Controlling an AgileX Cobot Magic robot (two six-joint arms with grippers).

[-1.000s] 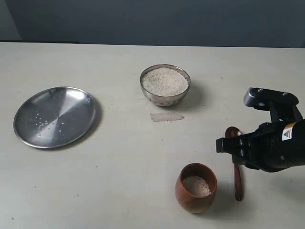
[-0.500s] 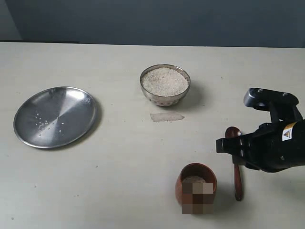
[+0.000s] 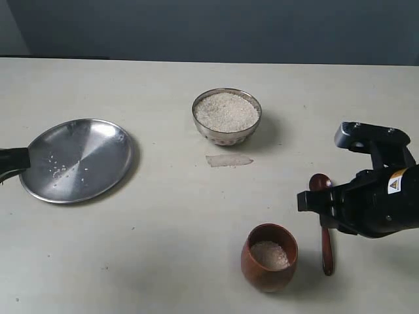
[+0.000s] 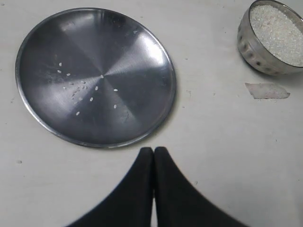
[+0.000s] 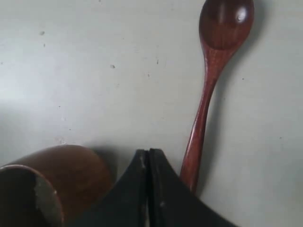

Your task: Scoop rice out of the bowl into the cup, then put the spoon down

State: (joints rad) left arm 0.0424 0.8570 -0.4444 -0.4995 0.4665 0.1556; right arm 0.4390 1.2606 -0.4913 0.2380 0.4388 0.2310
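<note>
The steel bowl (image 3: 226,134) heaped with rice (image 3: 226,111) stands at the middle back. Near the front stands the wooden cup (image 3: 269,265) with some rice (image 3: 269,254) inside. The spoon (image 3: 326,245) lies flat on the table just right of the cup, its oval end pointing away. My right gripper (image 3: 303,199) hovers over the spoon's upper handle, shut and empty; in the right wrist view the spoon (image 5: 208,90) lies beside the shut tips (image 5: 148,152), with the cup (image 5: 71,170) on the other side. My left gripper (image 4: 154,150) is shut and empty, next to the plate.
A wide flat steel plate (image 3: 98,140) with several stray grains lies at the left; my left gripper (image 3: 13,160) shows at its left rim. A small pale scrap (image 3: 228,159) lies in front of the bowl. The table's far edge runs behind the bowl.
My left gripper has come into the exterior view at the left edge, beside the plate. The right arm, spoon, cup and bowl have not moved.
</note>
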